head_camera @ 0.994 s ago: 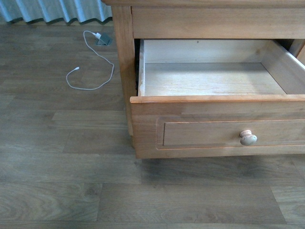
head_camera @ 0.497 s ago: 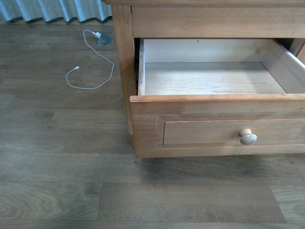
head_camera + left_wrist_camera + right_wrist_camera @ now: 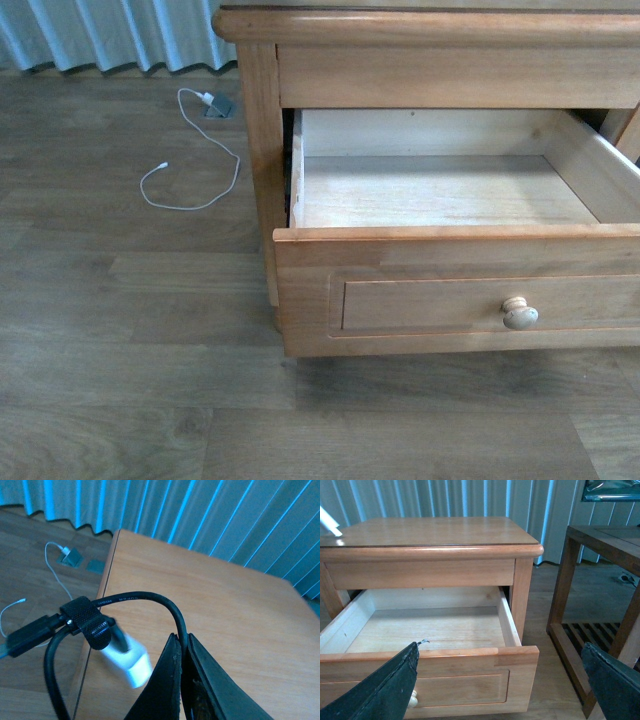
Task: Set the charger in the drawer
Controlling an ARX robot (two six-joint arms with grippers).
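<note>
The charger's white plug adapter (image 3: 129, 661), blurred, dangles from its coiled black cable (image 3: 142, 596), which a black strap (image 3: 87, 623) bundles. My left gripper (image 3: 181, 641) is shut on that cable and holds it above the cabinet's wooden top (image 3: 235, 615). The drawer (image 3: 440, 192) stands pulled out, its pale wood inside bare, a round pale knob (image 3: 520, 313) on its front. My right gripper (image 3: 500, 650) is open in front of the drawer (image 3: 430, 630), one finger (image 3: 390, 690) near the knob side. Neither gripper shows in the front view.
A thin white cable (image 3: 195, 150) lies on the wood floor left of the cabinet, plugged in at a floor socket (image 3: 218, 104). A dark wooden side table (image 3: 600, 580) stands close on the cabinet's other side. Blue-grey curtains (image 3: 210, 515) hang behind.
The front view has shifted, so the cabinet and drawer sit lower in the picture and the cabinet's top edge now shows. The drawer stays open as before.
</note>
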